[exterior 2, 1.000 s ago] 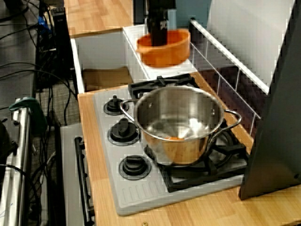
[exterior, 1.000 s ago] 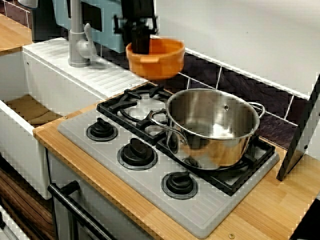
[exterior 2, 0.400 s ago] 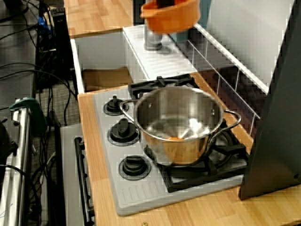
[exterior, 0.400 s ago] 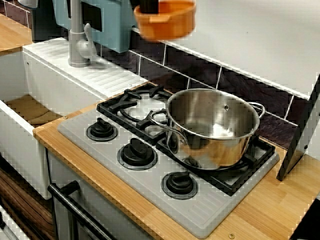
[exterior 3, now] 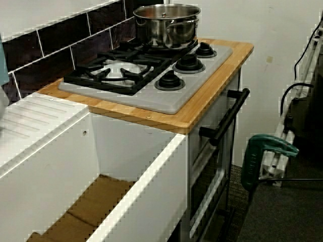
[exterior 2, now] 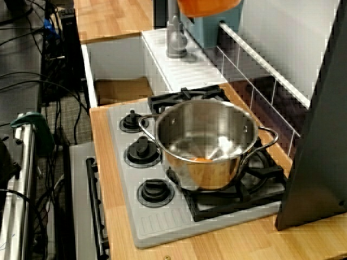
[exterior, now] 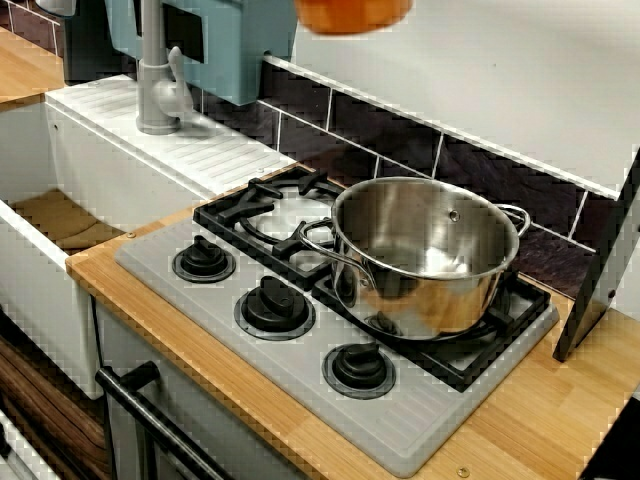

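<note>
In the view from the front, left to right, there are one white sink point(exterior: 30, 300), one grey faucet point(exterior: 152, 70), one orange bowl point(exterior: 352, 14), three black knobs point(exterior: 274, 306) in a row along the grey stove point(exterior: 400, 425), and one steel pot point(exterior: 430, 265) on the right-hand grate.

Only the underside of the orange bowl shows, cut off by the top edge. It hangs in the air well above the counter, over the tiled wall between the faucet and the steel pot. The gripper lies outside every picture, so its jaws and any hold on the bowl cannot be told.

The view along the counter shows the bowl above a teal box point(exterior 2: 209, 32). It also shows an orange patch point(exterior 2: 200, 158) low inside the pot, either an object or a reflection. The view from the sink end misses the bowl but shows one oven handle point(exterior 3: 227, 118) and one green clamp point(exterior 3: 267, 151).
</note>
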`<state>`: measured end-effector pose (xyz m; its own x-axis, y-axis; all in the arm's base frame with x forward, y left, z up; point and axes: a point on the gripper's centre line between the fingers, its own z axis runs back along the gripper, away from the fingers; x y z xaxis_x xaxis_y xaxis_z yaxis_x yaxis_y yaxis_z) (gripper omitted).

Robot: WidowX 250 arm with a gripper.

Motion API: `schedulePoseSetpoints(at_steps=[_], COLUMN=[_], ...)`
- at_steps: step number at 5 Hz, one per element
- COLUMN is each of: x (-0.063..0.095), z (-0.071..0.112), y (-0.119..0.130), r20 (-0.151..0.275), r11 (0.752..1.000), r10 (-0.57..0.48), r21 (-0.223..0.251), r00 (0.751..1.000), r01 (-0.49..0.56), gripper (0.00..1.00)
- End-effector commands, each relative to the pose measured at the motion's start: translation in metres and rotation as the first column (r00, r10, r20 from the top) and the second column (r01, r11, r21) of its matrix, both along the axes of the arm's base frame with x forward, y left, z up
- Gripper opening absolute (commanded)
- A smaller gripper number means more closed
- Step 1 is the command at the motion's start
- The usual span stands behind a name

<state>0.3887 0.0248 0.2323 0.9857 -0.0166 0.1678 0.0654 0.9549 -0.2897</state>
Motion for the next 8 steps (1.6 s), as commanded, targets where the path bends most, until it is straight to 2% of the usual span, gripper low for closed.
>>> schedulePoseSetpoints(at_steps=[1, 3, 4, 5, 6, 8], x=[-0.004, -0.003, -0.005, -0.009, -0.012, -0.017], z=[0.03, 0.031, 0.025, 0.016, 0.009, -0.008], y=[0.0, -0.002, -0.002, -0.002, -0.003, -0.001], r20=[0.075, 0.074, 0.054, 0.04, 0.018, -0.039], r11=[1.0, 1.0, 0.998, 0.993, 0.985, 0.954], r10=[-0.011, -0.021, -0.048, -0.084, -0.132, -0.23], r21=[0.009, 0.01, 0.033, 0.085, 0.113, 0.188], r00=[0.997, 0.997, 0.997, 0.996, 0.991, 0.972], r01=[0.01, 0.02, 0.047, 0.081, 0.129, 0.233], gripper=[0.0, 0.0, 0.0, 0.0, 0.0, 0.0])
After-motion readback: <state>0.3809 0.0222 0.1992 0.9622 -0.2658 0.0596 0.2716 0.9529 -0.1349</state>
